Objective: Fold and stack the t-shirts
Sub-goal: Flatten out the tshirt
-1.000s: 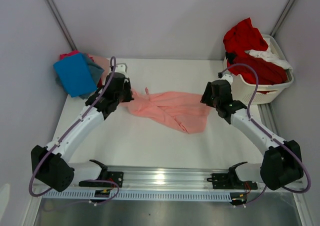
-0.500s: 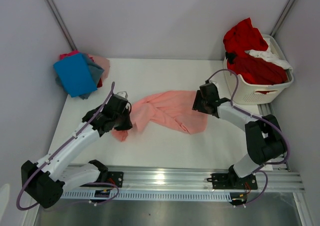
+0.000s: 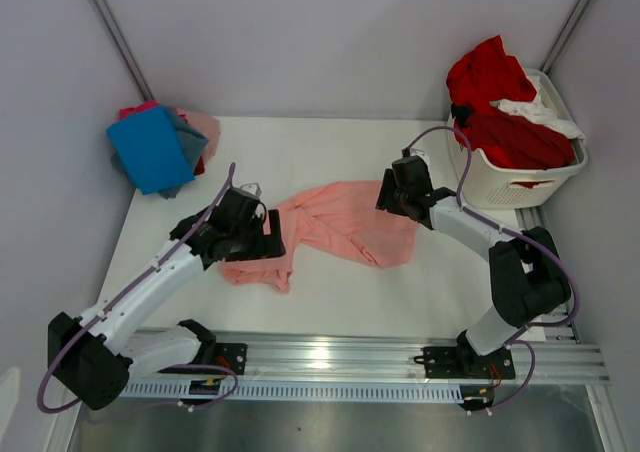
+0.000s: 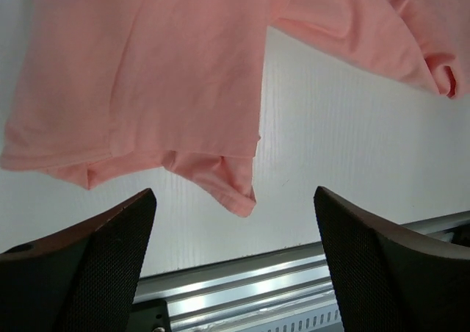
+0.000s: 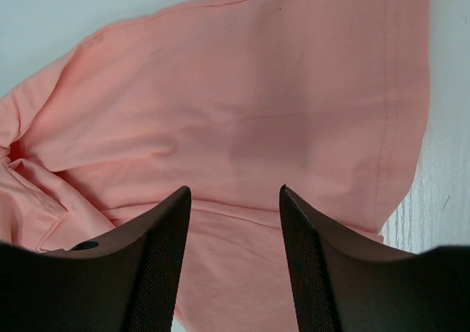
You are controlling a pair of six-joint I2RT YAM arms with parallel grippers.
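From above: my left claw (image 3: 271, 240) has just sprung open, dropping the salmon-pink t-shirt (image 3: 345, 220) nearer me, so spreading comes before folding.

Left wrist: the jaws are wide and empty, with the hem just beyond them.

Right wrist: my right claw (image 5: 233, 189) is half-spread and empty above the cloth.

you've got the salmon-pink shirt (image 3: 338, 222) lying crumpled mid-table, partly doubled over. blue shirt (image 3: 150, 150) tops the far-left pile, red shirt (image 3: 498, 97) and white shirt (image 3: 535, 113) heaped far right.
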